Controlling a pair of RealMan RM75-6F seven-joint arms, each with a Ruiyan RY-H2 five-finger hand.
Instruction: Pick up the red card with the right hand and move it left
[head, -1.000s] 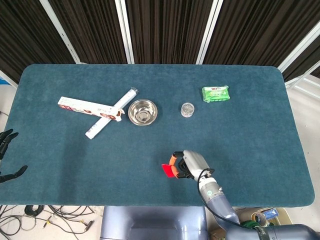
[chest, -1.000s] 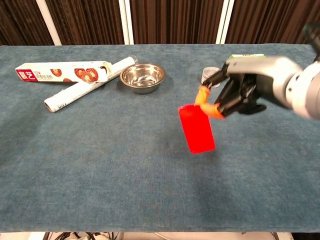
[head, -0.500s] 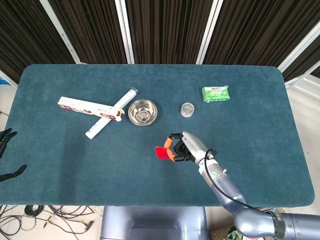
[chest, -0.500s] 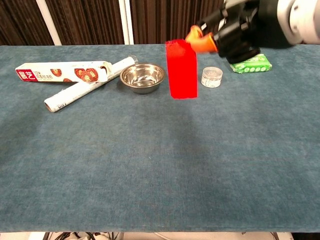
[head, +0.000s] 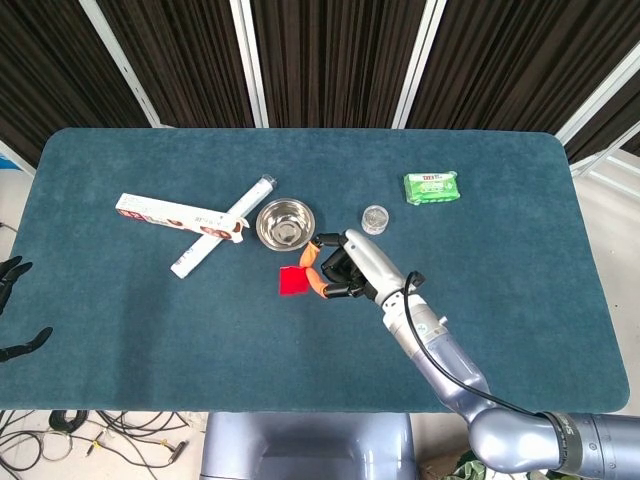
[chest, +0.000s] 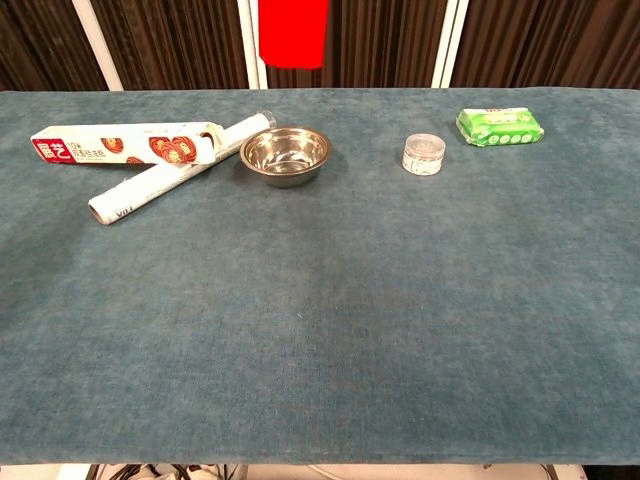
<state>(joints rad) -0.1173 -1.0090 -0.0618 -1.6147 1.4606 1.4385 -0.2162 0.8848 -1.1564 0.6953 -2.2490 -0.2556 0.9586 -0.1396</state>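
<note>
My right hand (head: 345, 266) holds the red card (head: 293, 281) by its right edge, lifted well above the table, just below the steel bowl (head: 285, 224) in the head view. In the chest view only the card's lower part (chest: 292, 33) shows at the top edge, hanging above the bowl (chest: 285, 154); the hand itself is out of that frame. My left hand (head: 12, 310) shows as dark fingertips at the far left edge of the head view, spread and holding nothing.
A long printed box (head: 180, 217) lies crossed with a white tube (head: 222, 238) at the left. A small clear jar (head: 375, 218) and a green packet (head: 431, 187) sit at the right. The teal table (head: 520, 290) has rounded corners.
My right hand has raised the red card and carried it left, from the table's front middle toward the bowl. In the chest view it has risen out of the top.
</note>
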